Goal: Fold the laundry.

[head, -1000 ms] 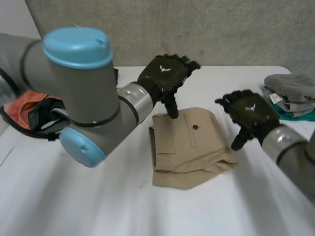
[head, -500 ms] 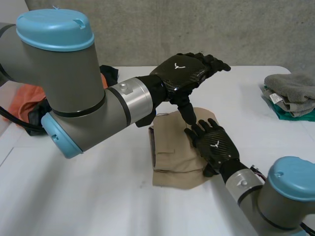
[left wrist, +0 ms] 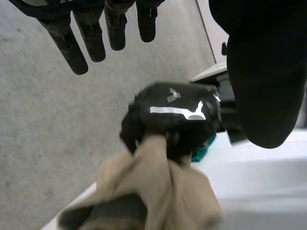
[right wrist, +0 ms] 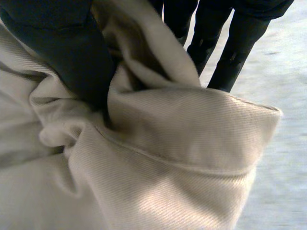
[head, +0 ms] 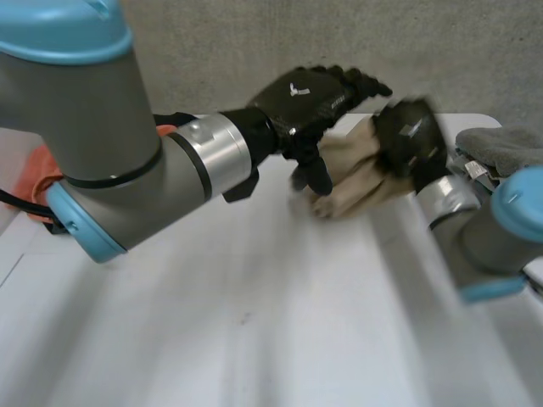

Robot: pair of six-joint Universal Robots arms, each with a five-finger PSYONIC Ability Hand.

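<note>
Right hand (head: 411, 140) now pinches the shorts (head: 352, 182), carried from centre toward 2 o'clock, probably bound for the stack (head: 501, 148). Left hand (head: 305, 95) spread, empty.

Grey concrete wall (head: 212, 38) behind white table (head: 254, 331).

A bunched garment (head: 356, 174) is near the table's (head: 254, 322) far edge, toward the far right corner, clutched by the right hand (head: 410, 140) on its right side. The left hand (head: 299, 95) hangs just left of it. Folded laundry (head: 501, 148) is stacked at the right edge, and a clothes heap (head: 38, 178) lies at the left edge.
</note>
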